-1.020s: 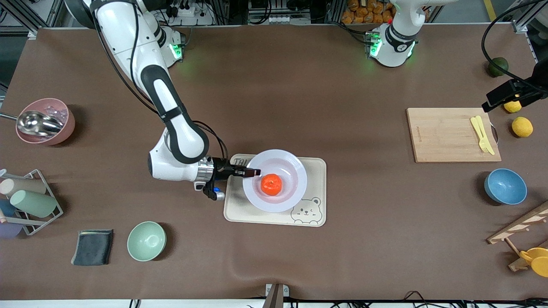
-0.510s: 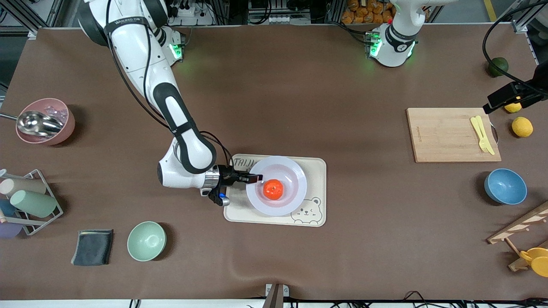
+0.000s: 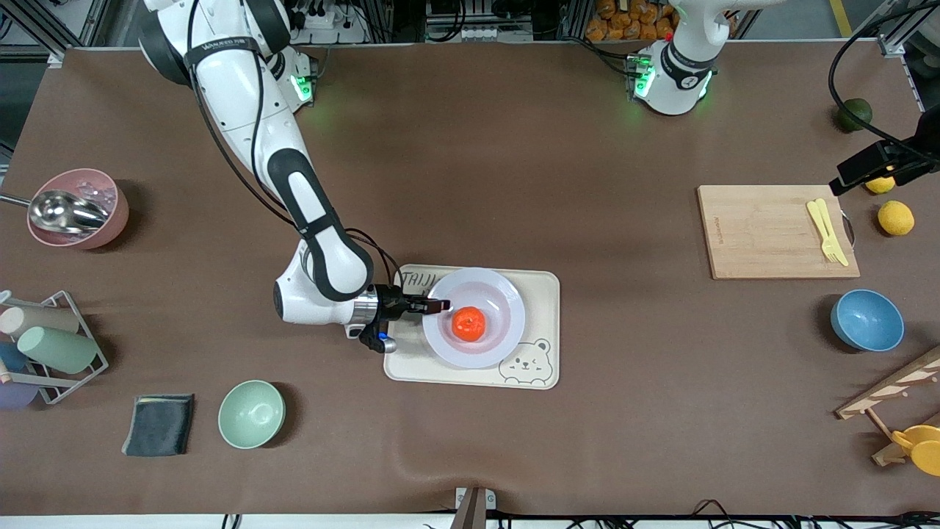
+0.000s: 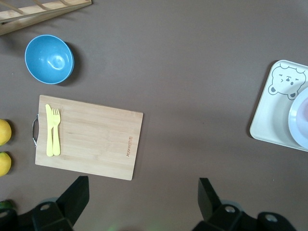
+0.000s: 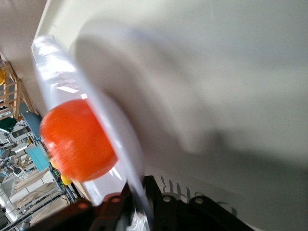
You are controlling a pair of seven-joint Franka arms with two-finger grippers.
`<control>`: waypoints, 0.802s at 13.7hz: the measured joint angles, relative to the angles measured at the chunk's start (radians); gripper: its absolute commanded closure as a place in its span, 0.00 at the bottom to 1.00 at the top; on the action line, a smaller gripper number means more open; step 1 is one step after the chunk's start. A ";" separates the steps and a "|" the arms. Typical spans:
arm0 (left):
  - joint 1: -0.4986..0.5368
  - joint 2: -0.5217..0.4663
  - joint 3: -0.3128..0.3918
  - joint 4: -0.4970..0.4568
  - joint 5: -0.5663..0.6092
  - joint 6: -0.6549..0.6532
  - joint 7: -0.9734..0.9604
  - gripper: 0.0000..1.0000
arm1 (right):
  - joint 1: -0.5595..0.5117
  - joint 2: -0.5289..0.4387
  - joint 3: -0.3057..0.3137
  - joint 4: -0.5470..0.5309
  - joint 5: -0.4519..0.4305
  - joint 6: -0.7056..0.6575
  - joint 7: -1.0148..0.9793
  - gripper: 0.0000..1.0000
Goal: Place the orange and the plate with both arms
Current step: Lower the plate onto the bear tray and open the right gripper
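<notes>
Front view. The left gripper is partly cut off at the frame edge, over the table at the left arm's end beside the cutting board; its fingers cannot be read here. It hides part of one lemon; a second lemon lies clear, nearer the camera. A dark green fruit sits farther from the camera. A yellow fork and knife lie on the board, and a blue bowl sits nearer the camera than it. The plate rests on the bear tray, with the orange in its well. The right arm reaches down from its base, forearm bent low, and the right gripper sits at the plate's rim on the side toward the right arm's end, fingers clamped on that rim. A green bowl, dark cloth, cup rack and pink bowl with a metal scoop stand at that end.

Left wrist view. The left gripper's fingers stand wide apart and hold nothing, high over bare table. Board, cutlery, blue bowl and tray corner show below; the plate is cut off at the edge.

Right wrist view. Blurred. The plate's rim runs into the closed fingertips; the orange lies just past them.
</notes>
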 measured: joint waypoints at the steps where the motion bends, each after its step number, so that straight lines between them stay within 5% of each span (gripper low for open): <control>1: 0.000 0.000 0.000 0.000 0.000 0.000 0.000 0.00 | -0.001 0.000 -0.001 0.000 0.000 0.000 -0.011 0.00; 7: 0.000 0.000 0.000 0.000 0.000 0.000 0.000 0.00 | -0.042 -0.014 -0.004 0.009 -0.066 -0.026 -0.017 0.00; 11: 0.001 0.000 0.000 0.000 0.000 0.000 0.000 0.00 | -0.125 -0.067 -0.023 0.014 -0.178 -0.184 -0.014 0.00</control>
